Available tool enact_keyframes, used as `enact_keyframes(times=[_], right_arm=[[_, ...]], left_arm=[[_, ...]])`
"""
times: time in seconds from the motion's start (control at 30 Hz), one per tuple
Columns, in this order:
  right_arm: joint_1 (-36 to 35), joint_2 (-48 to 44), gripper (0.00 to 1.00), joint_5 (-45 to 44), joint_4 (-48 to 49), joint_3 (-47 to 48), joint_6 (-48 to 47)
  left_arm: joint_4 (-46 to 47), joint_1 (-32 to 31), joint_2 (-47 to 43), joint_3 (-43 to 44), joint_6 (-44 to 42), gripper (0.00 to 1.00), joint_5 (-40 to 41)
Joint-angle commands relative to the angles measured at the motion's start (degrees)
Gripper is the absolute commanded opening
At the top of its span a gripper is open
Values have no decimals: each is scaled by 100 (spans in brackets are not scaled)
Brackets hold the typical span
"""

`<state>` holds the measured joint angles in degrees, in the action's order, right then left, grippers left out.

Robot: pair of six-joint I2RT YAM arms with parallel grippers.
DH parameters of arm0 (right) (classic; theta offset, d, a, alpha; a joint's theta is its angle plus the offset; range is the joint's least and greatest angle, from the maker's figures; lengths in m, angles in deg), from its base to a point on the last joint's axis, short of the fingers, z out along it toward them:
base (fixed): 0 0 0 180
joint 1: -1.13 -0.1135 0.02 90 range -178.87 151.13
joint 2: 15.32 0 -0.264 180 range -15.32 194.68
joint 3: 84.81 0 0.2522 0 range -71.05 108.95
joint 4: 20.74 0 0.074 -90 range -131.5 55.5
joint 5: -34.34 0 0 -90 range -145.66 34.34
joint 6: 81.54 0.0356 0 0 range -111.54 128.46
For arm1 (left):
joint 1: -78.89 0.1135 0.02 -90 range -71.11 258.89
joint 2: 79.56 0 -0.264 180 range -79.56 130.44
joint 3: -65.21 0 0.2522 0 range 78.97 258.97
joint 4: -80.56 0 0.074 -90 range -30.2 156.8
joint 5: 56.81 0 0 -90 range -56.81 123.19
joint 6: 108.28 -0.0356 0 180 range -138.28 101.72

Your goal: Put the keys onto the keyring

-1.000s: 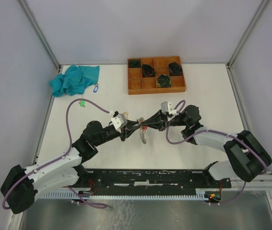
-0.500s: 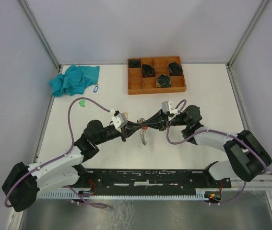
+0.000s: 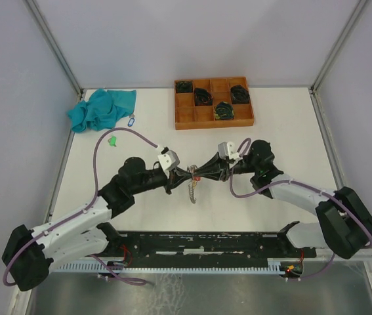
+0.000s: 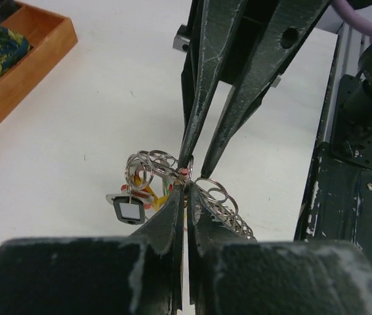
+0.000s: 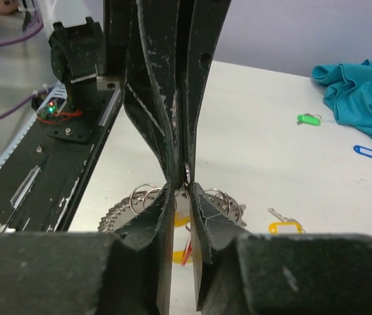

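Note:
My left gripper (image 3: 191, 174) and right gripper (image 3: 202, 175) meet tip to tip over the middle of the table. The left is shut, and the right slightly open, on a bundle of silver keyrings (image 4: 151, 164) held above the surface, with a chain of rings (image 3: 192, 191) hanging below. A small black-framed tag (image 4: 128, 210) and yellow and red bits hang from the bundle. In the right wrist view a yellow-tagged key (image 5: 284, 227) lies loose on the table beside my fingers (image 5: 206, 203). A green-tagged key (image 3: 112, 140) and a blue-tagged key (image 3: 131, 121) lie at the far left.
A teal cloth (image 3: 101, 108) is bunched at the far left corner. A wooden tray (image 3: 186, 118) with compartments of black coiled bundles (image 3: 224, 110) stands at the back centre. The black base rail (image 3: 205, 246) runs along the near edge.
Both grippers have barely moved, still joined on the ring bundle. The hanging chain of rings has swung a little.

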<state>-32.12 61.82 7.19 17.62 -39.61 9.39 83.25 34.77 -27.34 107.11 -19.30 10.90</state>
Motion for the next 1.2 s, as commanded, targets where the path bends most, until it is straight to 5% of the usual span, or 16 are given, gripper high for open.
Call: enact_keyframes(times=[0.0,0.2,0.47,0.73,1.17], right_arm=[[5,-723,24,63,-2796,571,-1778],[107,-850,33,-16,-3185,665,-2052],[108,-652,37,-265,-1589,498,-1126],[47,72,39,-176,755,284,198],[-33,-59,38,268,19,298,-231]], left_arm=[[-1528,20,-32,1034,-373,3,282],[-3923,1,437,2381,-1233,3,336],[-6097,-298,1390,4027,-1851,3,938],[-6672,-567,1979,4863,-2166,3,1034],[-6835,-670,2334,5177,-2235,3,1206]])
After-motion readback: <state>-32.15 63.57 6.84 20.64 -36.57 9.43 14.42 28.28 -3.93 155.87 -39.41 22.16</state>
